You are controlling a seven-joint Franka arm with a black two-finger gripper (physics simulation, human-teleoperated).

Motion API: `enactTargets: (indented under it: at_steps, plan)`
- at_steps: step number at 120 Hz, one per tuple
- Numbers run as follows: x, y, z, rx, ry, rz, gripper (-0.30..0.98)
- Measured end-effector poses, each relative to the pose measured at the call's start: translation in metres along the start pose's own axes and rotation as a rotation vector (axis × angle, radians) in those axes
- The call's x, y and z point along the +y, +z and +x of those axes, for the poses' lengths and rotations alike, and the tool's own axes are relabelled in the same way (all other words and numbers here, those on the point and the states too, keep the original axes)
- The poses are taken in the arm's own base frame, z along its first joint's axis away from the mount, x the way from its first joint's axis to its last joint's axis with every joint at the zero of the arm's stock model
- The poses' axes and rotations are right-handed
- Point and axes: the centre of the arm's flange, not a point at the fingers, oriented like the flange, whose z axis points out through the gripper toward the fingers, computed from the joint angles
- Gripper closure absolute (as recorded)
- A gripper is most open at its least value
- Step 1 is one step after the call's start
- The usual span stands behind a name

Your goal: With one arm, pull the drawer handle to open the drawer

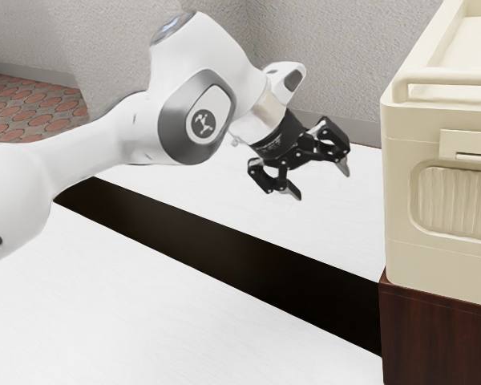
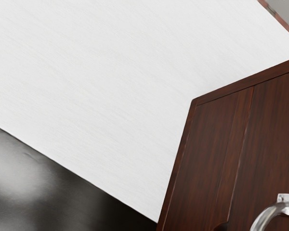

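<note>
The silver handle [image 2: 270, 212] is fixed to the face of the dark wooden cabinet [image 2: 214, 144], in from its corner, presumably to give a pull outward. The jaws hang above the desk [image 1: 144, 297], short of the cabinet, likely leaving room to line up; they stand well apart, empty, touching nothing.

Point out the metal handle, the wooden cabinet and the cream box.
Metal handle [image 2: 269, 215]: wrist view, its curved bar.
Wooden cabinet [image 1: 437, 341]: exterior view, face under the box.
Cream box [image 1: 461, 202]: exterior view, its ribbed panel.
</note>
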Motion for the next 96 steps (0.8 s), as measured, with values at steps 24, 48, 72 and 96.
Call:
enactTargets:
  at_steps: [24,48,72,96]
  plan:
    - [0.013,0.025,-0.009,-0.024,0.002,0.000,0.03]
    - [0.021,0.039,-0.017,-0.033,0.011,-0.007,0.04]
    - [0.031,0.054,-0.027,-0.045,0.024,-0.015,0.08]
    - [0.039,0.064,-0.034,-0.048,0.036,-0.028,0.20]
